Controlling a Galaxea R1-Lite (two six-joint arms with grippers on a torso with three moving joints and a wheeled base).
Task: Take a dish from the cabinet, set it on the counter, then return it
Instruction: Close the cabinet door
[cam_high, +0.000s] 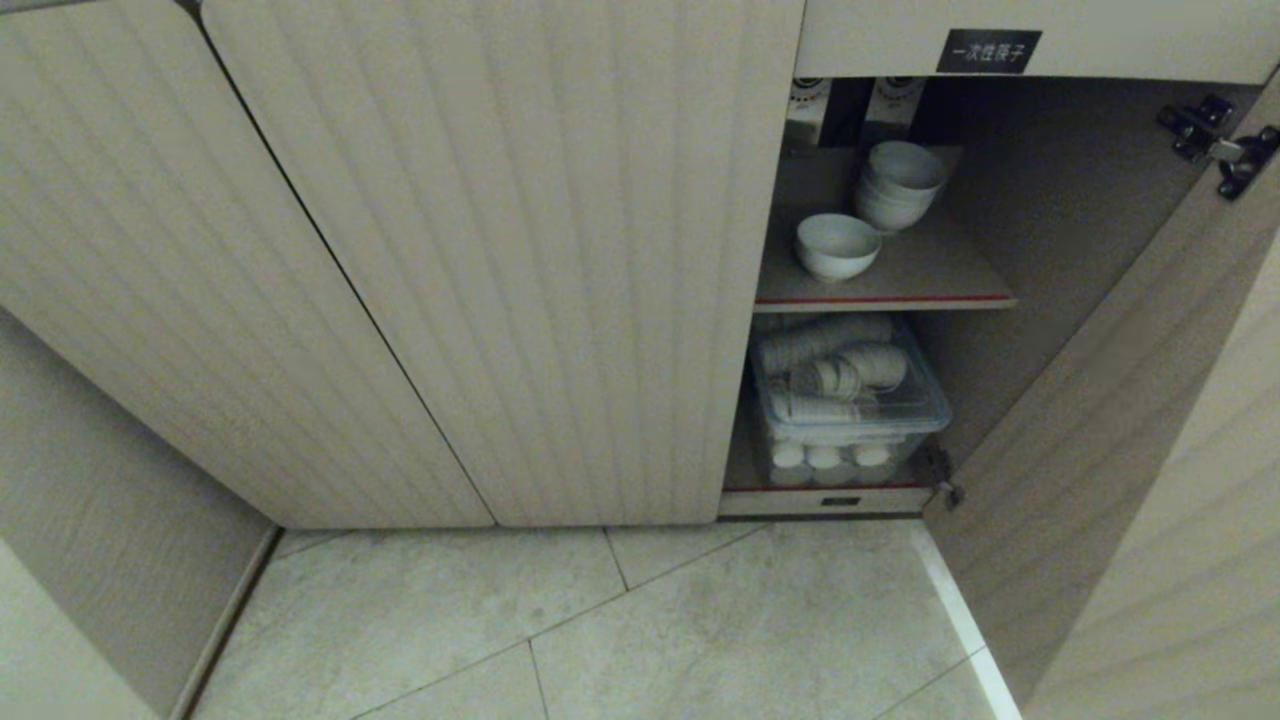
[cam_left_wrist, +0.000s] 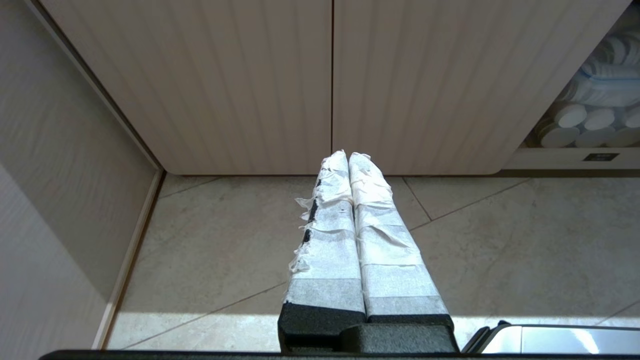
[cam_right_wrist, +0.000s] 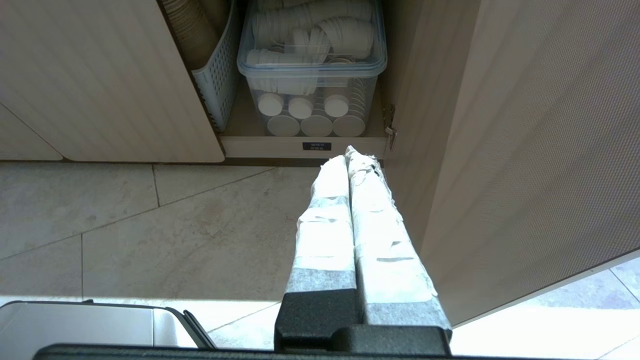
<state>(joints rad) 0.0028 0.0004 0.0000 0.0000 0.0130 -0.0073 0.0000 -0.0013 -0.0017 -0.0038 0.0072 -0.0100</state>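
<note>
Head view showed the dish (cam_high: 837, 245) waiting on the cabinet (cam_high: 520, 260) shelf.
I had both grippers, left gripper (cam_left_wrist: 348, 156) and right gripper (cam_right_wrist: 348, 152), clenched empty; next, reaching in with the right one.

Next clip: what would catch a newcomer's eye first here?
The open cabinet compartment on the right: a single white dish sits near the front of the red-edged shelf, with a stack of nested bowls behind it. Below, a clear lidded bin is packed with white cups. The tape-wrapped left gripper and right gripper hang shut above the tiled floor.
</note>
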